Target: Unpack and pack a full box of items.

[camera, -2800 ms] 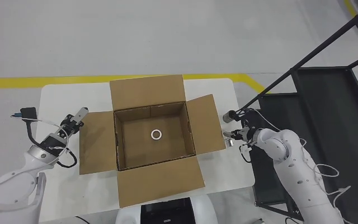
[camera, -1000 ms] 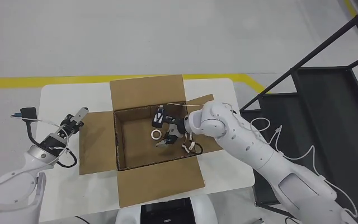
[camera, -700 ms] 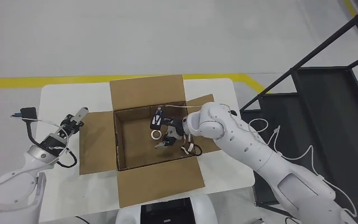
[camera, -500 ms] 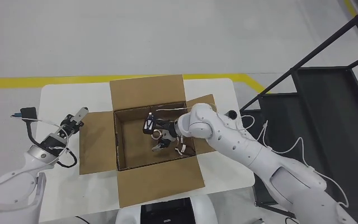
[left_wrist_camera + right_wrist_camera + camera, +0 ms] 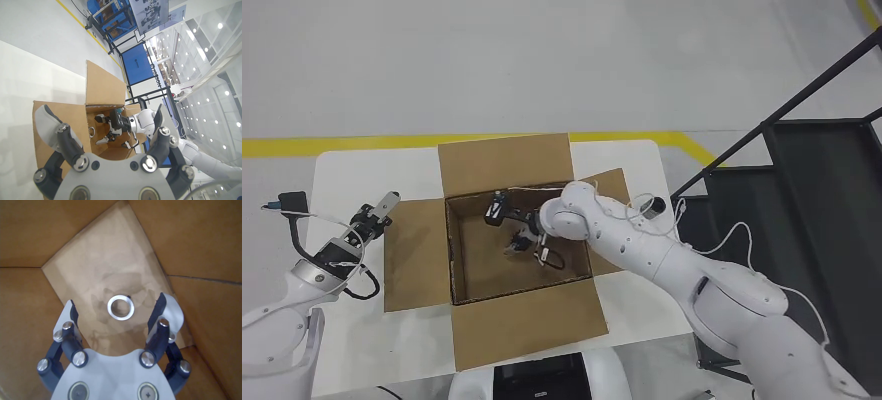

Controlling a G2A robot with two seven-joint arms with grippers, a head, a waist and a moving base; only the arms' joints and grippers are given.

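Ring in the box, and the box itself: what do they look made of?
Ring: probably metal, perhaps steel or aluminium; it is silvery and smooth, with a bright sheen on its flat face. Box: brown cardboard, matt and slightly fibrous, with folded flaps and creased seams; likely corrugated.

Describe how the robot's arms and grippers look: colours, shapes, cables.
The right arm and left arm have smooth, rounded white shells; thin white cable runs along the right. The right gripper and left gripper match: pale grey fingers with black pads, black linkages, silver bolts, grey base plate.
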